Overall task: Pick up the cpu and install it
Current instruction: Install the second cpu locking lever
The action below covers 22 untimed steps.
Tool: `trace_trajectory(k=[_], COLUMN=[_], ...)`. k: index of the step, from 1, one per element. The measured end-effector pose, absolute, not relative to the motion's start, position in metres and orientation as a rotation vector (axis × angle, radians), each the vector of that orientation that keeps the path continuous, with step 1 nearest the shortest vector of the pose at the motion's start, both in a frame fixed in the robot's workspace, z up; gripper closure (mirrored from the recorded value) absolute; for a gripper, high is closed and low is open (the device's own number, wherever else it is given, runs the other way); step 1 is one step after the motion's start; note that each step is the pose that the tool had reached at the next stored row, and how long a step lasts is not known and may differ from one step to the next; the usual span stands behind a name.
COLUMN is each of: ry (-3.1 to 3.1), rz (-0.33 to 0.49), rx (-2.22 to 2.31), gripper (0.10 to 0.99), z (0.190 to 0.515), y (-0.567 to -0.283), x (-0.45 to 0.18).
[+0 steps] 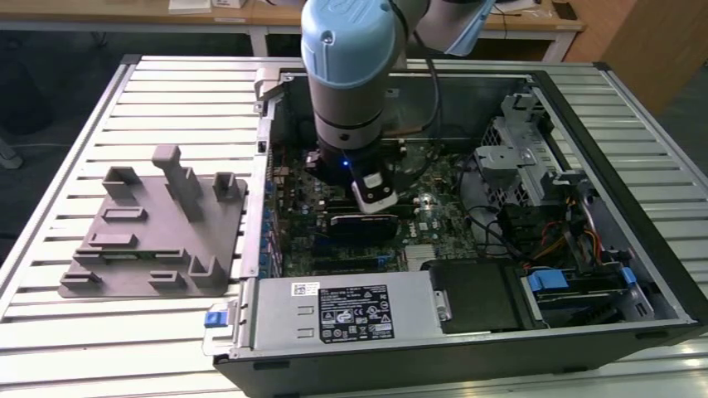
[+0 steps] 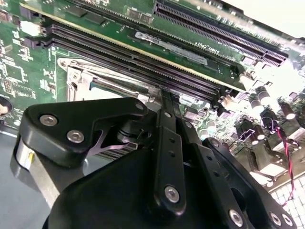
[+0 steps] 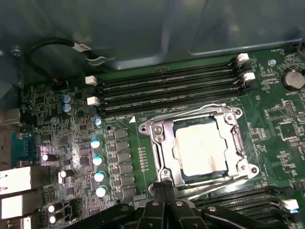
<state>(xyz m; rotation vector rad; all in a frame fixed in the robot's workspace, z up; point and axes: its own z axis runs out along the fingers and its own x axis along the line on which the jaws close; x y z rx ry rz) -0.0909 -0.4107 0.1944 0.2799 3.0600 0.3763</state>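
One grey plastic tray with upright posts (image 1: 155, 236), on a slatted metal table (image 1: 66, 332). One open black computer case (image 1: 465, 332). One black gripper (image 3: 164, 188), fingers pressed together, empty, above the motherboard. One shiny square silver cpu (image 3: 200, 150), seated in its socket frame.

Slatted metal workbench in a workshop corner

The pale ribbed table (image 1: 89, 108) spans the exterior view; behind it stands a wooden desk (image 1: 221, 18) on white legs, and a brown wooden panel (image 1: 652, 41) rises at that view's right.
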Motion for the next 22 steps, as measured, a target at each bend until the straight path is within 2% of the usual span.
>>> trace_trajectory(k=[11,22], ry=[3.059,3.059], rz=[0.390,0.390], rx=[0.280,0.281], gripper=[0.980,0.980], z=[0.194,0.223], y=[-0.411,-0.411], x=[-0.093,-0.092])
